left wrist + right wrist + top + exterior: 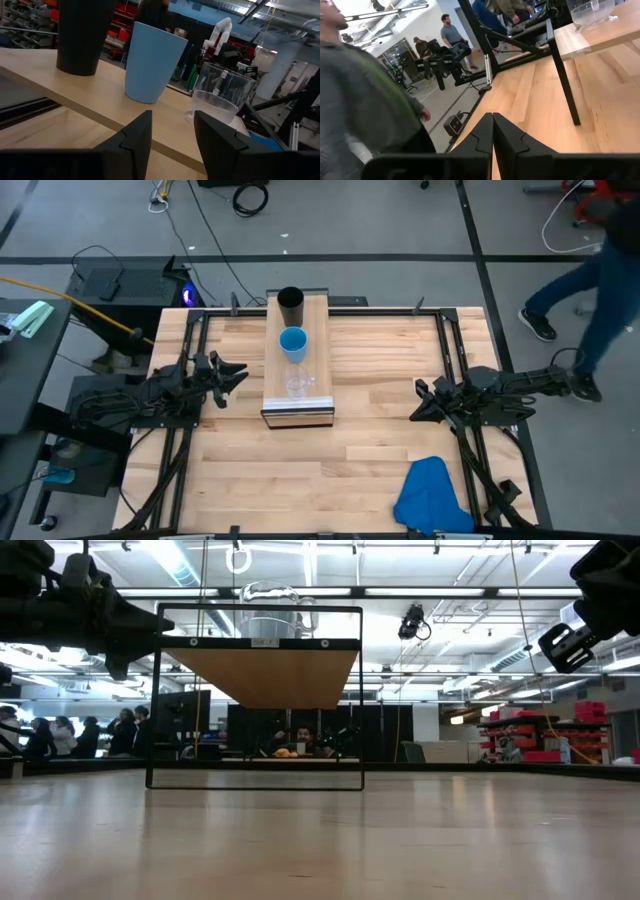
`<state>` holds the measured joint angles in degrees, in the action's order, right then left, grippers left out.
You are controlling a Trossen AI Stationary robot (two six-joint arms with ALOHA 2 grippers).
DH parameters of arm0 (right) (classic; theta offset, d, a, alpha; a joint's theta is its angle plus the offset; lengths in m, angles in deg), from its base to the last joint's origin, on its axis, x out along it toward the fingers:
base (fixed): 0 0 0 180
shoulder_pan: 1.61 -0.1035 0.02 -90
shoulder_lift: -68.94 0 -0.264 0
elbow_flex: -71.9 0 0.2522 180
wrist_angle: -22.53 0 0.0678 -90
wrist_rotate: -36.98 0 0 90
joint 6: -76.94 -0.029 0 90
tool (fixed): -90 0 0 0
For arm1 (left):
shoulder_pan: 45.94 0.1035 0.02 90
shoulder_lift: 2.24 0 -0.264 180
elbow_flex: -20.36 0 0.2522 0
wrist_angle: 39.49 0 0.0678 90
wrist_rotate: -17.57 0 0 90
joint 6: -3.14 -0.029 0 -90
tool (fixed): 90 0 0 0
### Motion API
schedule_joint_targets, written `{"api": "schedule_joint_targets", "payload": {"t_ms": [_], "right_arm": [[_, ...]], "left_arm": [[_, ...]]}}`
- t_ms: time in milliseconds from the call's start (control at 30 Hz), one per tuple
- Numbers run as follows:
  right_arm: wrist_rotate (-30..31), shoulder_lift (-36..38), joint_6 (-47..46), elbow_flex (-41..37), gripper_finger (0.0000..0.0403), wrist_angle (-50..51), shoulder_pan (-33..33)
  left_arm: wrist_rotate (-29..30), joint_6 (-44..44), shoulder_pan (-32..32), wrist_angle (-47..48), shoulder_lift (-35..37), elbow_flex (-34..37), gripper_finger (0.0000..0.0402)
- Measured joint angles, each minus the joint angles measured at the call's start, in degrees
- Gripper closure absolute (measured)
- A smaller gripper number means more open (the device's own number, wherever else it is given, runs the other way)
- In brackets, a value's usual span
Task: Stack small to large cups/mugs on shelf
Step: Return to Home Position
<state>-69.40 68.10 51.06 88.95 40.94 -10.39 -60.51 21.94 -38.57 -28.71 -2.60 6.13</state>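
though near left gripper (238, 372), cups (293, 343) apart

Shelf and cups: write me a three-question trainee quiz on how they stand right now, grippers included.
1. The mug, blue cup and black cup stand in a row on the shelf. Which is in the middle? A mug, B blue cup, C black cup.
2. True or false: the cups are nested inside one another.
3. Fill in: the left gripper has its fingers ___, while the right gripper has them shut.

Key: 1 B. 2 false. 3 open.
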Motion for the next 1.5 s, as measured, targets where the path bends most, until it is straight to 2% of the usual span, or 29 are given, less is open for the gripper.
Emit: {"api": "schedule_joint_targets", "payload": {"t_ms": [1500], "right_arm": [[0.0, 0.0, 0.0, 0.0, 0.0387, 0.0, 0.0]], "left_arm": [[0.0, 0.0, 0.0, 0.2, 0.0, 0.1, 0.0251]]}}
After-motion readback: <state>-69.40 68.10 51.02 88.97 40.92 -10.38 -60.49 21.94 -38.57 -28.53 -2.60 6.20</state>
